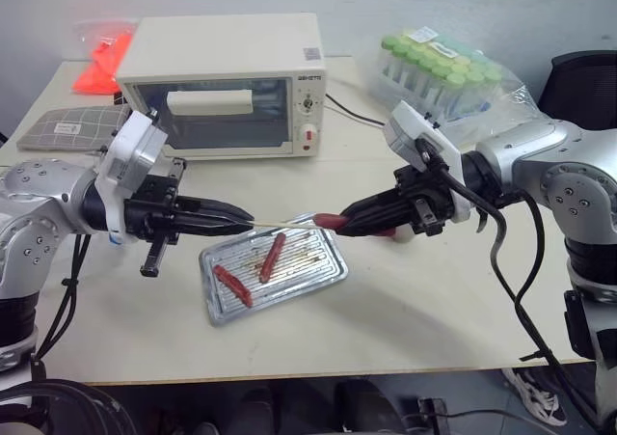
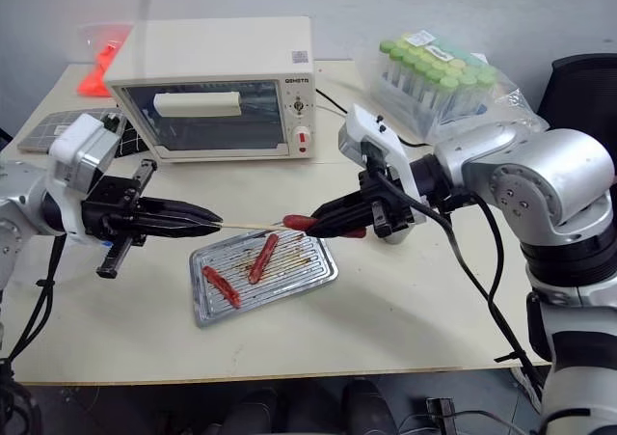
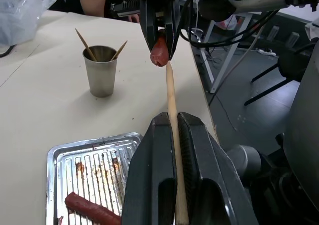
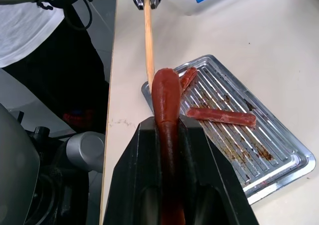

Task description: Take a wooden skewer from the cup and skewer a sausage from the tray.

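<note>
The thin, pale wooden skewer (image 1: pixel 282 225) is up in the air above the table, lying almost flat. Its pointed tip is just beside the end of a short red-brown sausage (image 1: pixel 331 221), not in it. The left gripper (image 1: pixel 246 221) has its two black fingers squeezed tight on the back part of the stick. The right gripper (image 1: pixel 349 221) has its black fingers squeezed on the sausage, and only the round front end pokes out toward the stick. The two grippers point at each other, with the stick between them.

Just below them sits the small shiny silver metal tray (image 1: pixel 328 269) with a ribbed bottom and brown grease marks. Two more red-brown sausages (image 1: pixel 272 258) lie in it, apart from each other.

In the left wrist view, the small grey metal cup (image 3: pixel 100 71) stands upright on the pale table (image 1: pixel 434 300), near the tray, with two sticks leaning in it.

Behind the tray stands a cream toaster oven with a glass door (image 1: pixel 227 86). Beside it is a clear bag of green-capped tubes (image 1: pixel 443 68).
</note>
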Tool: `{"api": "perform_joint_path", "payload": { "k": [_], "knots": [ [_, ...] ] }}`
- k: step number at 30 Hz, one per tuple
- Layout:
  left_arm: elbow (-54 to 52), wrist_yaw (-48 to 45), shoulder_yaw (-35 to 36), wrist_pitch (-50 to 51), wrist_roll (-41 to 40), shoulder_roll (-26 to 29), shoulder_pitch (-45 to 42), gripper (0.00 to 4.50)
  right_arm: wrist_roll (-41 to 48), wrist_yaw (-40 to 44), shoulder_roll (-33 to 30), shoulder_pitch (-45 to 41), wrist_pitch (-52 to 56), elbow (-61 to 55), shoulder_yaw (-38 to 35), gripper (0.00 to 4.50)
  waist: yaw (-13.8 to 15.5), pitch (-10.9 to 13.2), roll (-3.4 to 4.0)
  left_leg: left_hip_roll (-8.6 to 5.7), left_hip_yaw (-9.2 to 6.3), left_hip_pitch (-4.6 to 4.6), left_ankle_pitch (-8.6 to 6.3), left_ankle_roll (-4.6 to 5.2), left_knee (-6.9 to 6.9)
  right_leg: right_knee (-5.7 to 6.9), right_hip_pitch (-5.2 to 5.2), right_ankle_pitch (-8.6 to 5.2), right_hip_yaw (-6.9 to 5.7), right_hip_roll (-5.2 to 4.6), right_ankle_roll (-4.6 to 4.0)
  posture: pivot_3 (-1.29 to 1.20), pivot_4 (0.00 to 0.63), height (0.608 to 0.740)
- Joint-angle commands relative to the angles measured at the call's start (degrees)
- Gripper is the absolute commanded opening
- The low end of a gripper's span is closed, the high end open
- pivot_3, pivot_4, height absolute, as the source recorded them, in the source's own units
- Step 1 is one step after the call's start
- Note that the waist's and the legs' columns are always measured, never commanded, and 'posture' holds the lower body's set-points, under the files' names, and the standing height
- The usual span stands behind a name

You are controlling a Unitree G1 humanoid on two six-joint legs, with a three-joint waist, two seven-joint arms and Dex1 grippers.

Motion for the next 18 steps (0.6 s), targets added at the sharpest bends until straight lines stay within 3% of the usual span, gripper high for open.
{"api": "perform_joint_path", "payload": {
  "k": [1,18],
  "knots": [
    [1.04,-1.45,2.09,-1.39,0.75,1.88,-1.37,0.00,1.09,0.60,-1.68,0.47,-0.62,-1.90,-2.23,0.30,0.01,0.00,0.00,0.00,0.00,0.00,0.00,0.00,0.00,0.00,0.00,0.00,0.00,0.00,0.00,0.00,0.150,0.740],
    [1.24,-1.60,-0.32,-1.85,1.41,-0.49,-3.80,0.00,4.60,-2.20,-0.26,-0.35,1.82,-2.29,-4.38,0.30,-0.03,0.00,0.00,0.00,0.00,0.00,0.00,0.00,0.02,0.02,0.00,0.00,0.00,0.00,0.00,0.00,0.150,0.740]
  ]
}}
